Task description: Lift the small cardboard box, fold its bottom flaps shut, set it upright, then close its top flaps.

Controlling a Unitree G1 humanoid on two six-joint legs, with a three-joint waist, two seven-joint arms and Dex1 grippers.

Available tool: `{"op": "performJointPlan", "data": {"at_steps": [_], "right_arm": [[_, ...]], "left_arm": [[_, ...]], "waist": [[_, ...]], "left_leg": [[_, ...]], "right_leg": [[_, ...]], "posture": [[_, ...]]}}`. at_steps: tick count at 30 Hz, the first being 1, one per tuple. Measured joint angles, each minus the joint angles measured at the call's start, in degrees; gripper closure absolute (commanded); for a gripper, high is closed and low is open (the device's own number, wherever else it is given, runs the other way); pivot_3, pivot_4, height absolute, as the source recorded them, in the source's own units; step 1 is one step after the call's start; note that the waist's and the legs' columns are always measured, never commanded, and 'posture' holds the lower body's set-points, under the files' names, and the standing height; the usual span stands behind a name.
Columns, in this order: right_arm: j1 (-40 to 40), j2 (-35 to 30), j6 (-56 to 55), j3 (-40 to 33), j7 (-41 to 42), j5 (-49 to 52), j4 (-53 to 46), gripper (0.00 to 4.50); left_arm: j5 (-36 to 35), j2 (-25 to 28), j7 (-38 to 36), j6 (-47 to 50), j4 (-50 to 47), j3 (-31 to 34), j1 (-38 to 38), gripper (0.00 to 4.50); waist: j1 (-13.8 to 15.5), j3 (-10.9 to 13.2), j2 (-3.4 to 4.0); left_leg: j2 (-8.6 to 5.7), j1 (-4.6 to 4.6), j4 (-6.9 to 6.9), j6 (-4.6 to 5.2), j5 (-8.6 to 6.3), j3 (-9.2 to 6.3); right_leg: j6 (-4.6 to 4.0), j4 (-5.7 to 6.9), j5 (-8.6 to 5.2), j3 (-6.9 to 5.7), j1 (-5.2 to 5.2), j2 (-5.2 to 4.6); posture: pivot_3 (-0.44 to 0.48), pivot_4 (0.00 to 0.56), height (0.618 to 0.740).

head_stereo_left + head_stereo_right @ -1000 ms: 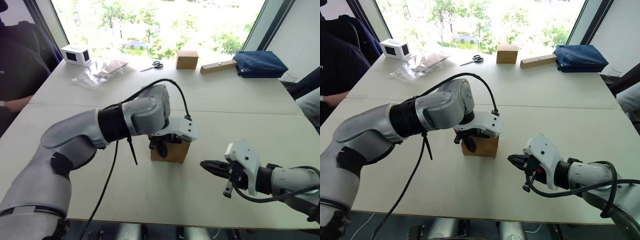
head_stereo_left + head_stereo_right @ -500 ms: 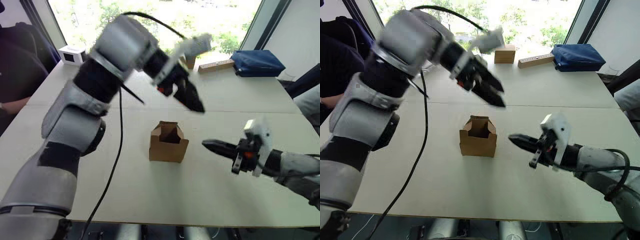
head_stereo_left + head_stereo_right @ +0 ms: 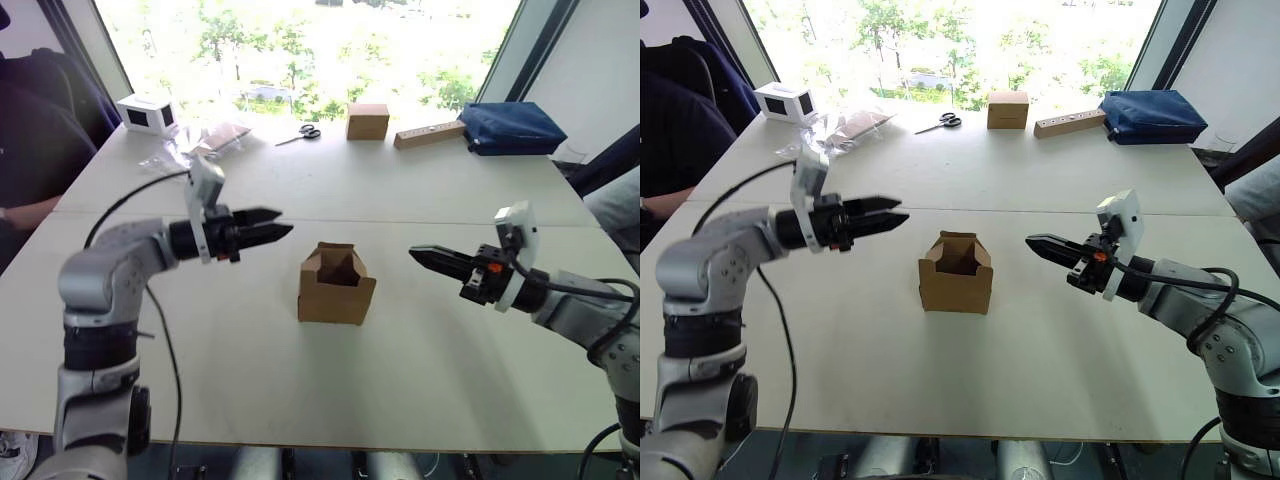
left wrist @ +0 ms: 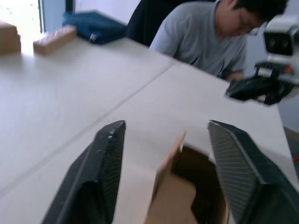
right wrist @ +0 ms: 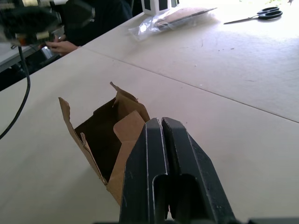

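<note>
Head views: small cardboard box (image 3: 337, 286), plain brown corrugated, standing upright at the centre of the white tabletop (image 3: 420, 370), top flaps raised and mouth open; nothing touches it. Left end effector (image 3: 268, 224) at the box's 10 o'clock, near but apart, tips aimed toward it, fingers spread a little. Right end effector (image 3: 1038, 244) at the box's 3 o'clock, also apart, tips pointing at it, fingers pressed together on nothing. Far edge, 12 o'clock: scissors (image 3: 309, 131), a tidy brown cube-like box (image 3: 367, 121), a wooden block (image 3: 427, 133), a blue pouch (image 3: 516, 127); at 11 o'clock a clear plastic bag (image 3: 192, 146) and a small white device (image 3: 146, 112). Left wrist view: both fingers (image 4: 103, 163) parted, the box's open mouth between and beyond them, the other end effector (image 4: 254, 87) across from it, a seated person (image 4: 205, 37) behind. Right wrist view: fingers (image 5: 154, 163) clenched flat together, the box's near corner just beyond their tips. Handling (judged): light, empty, thin-walled, crushable under a hard pinch; flaps springy on their creases. Best taken by opposite side walls, or pressed from both sides, leaving flaps free.
</note>
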Motion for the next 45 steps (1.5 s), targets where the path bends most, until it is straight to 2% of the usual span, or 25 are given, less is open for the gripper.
{"op": "performJointPlan", "data": {"at_steps": [3, 4, 15, 25, 37, 45], "right_arm": [[-2.3, 0.0, 0.0, 3.0, 2.3, -2.0, 0.3, 4.5], [-3.1, 0.1, -0.1, 3.8, 3.1, -2.7, 0.7, 4.5], [-10.1, 1.5, -2.5, 13.7, 9.0, -13.0, 4.6, 4.5], [-13.4, 5.0, -4.8, 18.2, 11.5, -19.9, 7.5, 4.5], [-14.5, 5.8, -7.5, 25.3, 15.5, -28.9, 10.9, 4.5], [-15.5, 6.9, -8.3, 25.6, 16.5, -31.2, 12.4, 4.5]], "left_arm": [[-0.7, 0.7, 0.3, -2.8, -0.6, -0.9, 1.1, 4.4], [-0.7, 1.0, 0.1, -3.9, -0.6, -1.6, 1.4, 4.47], [3.2, 3.4, -5.8, -15.6, 3.4, -15.4, 0.0, 4.47], [8.5, 3.0, -6.8, -21.6, 10.0, -22.1, -3.2, 4.47], [12.9, 3.1, -7.7, -25.9, 12.9, -24.8, -3.3, 4.47], [13.8, 2.0, -7.9, -28.2, 14.0, -25.4, -3.4, 4.47]], "waist": [[0.5, 0.0, 0.0], [0.5, 0.0, 0.01], [0.4, 0.0, 0.02], [0.3, 0.0, 0.02], [0.3, 0.0, 0.02], [0.4, 0.0, 0.03]], "left_leg": [[-0.03, 0.02, -0.01, 0.01, -0.01, 0.0], [-0.04, 0.02, -0.01, 0.02, -0.01, 0.01], [-0.05, 0.03, -0.02, 0.03, -0.02, 0.03], [-0.05, 0.03, -0.02, 0.04, -0.02, 0.03], [-0.05, 0.03, -0.02, 0.05, -0.03, 0.03], [-0.05, 0.03, -0.02, 0.05, -0.03, 0.03]], "right_leg": [[-0.01, -0.01, -0.01, -0.01, 0.02, -0.01], [-0.01, -0.02, -0.01, -0.01, 0.02, -0.01], [-0.01, -0.03, -0.01, -0.03, 0.01, 0.02], [0.0, -0.02, 0.0, -0.04, 0.01, 0.03], [0.0, -0.02, -0.01, -0.04, 0.01, 0.02], [0.0, -0.02, -0.01, -0.04, 0.02, 0.02]], "posture": [[0.0, 0.15, 0.74], [0.0, 0.15, 0.74], [0.0, 0.15, 0.74], [0.0, 0.15, 0.74], [0.0, 0.15, 0.74], [0.0, 0.15, 0.74]]}}
